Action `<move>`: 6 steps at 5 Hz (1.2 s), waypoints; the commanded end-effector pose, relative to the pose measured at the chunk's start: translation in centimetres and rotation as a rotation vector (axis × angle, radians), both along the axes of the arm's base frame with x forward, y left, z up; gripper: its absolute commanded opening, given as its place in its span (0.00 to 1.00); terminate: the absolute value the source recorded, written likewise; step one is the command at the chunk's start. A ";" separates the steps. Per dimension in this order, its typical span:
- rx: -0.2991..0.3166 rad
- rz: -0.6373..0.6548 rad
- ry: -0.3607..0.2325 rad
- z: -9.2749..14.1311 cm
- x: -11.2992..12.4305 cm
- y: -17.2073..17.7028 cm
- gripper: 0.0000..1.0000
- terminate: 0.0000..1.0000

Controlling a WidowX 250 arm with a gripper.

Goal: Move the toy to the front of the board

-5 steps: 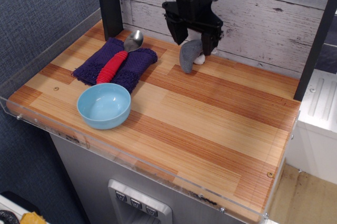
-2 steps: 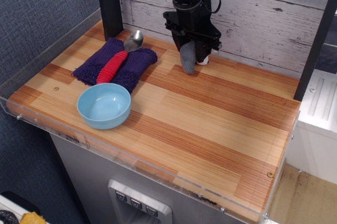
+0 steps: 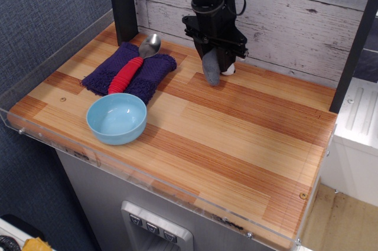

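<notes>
one grey plush toy [image 3: 212, 71], one striped wooden board [image 3: 236, 139], one light blue bowl [image 3: 117, 119], one purple knitted cloth [image 3: 150, 74], one spoon with a red handle [image 3: 134, 65], and one black gripper [image 3: 217, 56] on one robot arm.

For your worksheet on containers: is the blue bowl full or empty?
Empty: the blue bowl sits upright and only its bare pale inside shows.
</notes>
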State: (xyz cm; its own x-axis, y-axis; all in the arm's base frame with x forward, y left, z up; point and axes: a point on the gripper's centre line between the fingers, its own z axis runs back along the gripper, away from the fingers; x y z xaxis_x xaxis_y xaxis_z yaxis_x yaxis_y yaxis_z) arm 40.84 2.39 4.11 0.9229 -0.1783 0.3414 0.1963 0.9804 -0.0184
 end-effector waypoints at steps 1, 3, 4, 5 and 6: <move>0.007 -0.016 -0.185 8.8 -0.5 -1.0 0.00 0.00; -0.016 -0.099 -0.116 8.2 -5.0 -3.0 0.00 0.00; -0.017 -0.163 -0.083 7.6 -7.8 -3.9 0.00 0.00; -0.021 -0.233 -0.066 7.1 -9.9 -5.1 0.00 0.00; -0.021 -0.294 -0.036 6.6 -12.1 -6.6 0.00 0.00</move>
